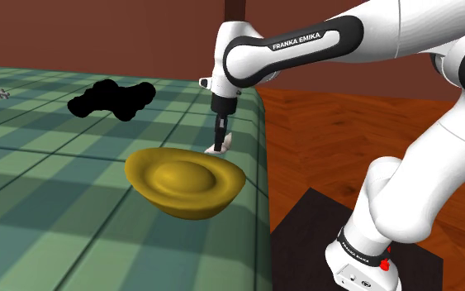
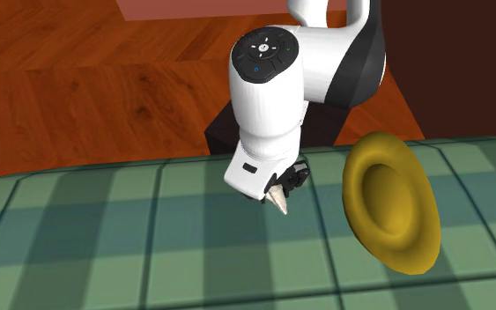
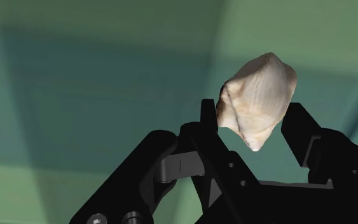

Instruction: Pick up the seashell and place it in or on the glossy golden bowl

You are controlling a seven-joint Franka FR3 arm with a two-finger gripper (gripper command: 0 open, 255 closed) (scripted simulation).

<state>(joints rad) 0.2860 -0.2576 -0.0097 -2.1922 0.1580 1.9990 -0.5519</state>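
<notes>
A pale, ribbed seashell [image 3: 258, 100] sits clasped between my black fingers, so my gripper [image 3: 257, 119] is shut on it. In the shoulder view the gripper [image 1: 220, 139] points straight down with the seashell [image 1: 221, 148] at its tip, just behind the far rim of the glossy golden bowl [image 1: 185, 183]. The bowl stands on the green checked cloth [image 1: 49, 190] near the table's right edge. From the second exterior view, the seashell [image 2: 280, 202] pokes out below the hand [image 2: 283, 183], to the left of the bowl [image 2: 390, 207].
A black blob-shaped thing [image 1: 111, 99] lies on the cloth behind the bowl. A small grey object [image 1: 1, 93] rests at the far left. The table edge [image 1: 265, 174] drops to a wooden floor [image 1: 321, 140], where the dark stand [image 1: 305, 240] is.
</notes>
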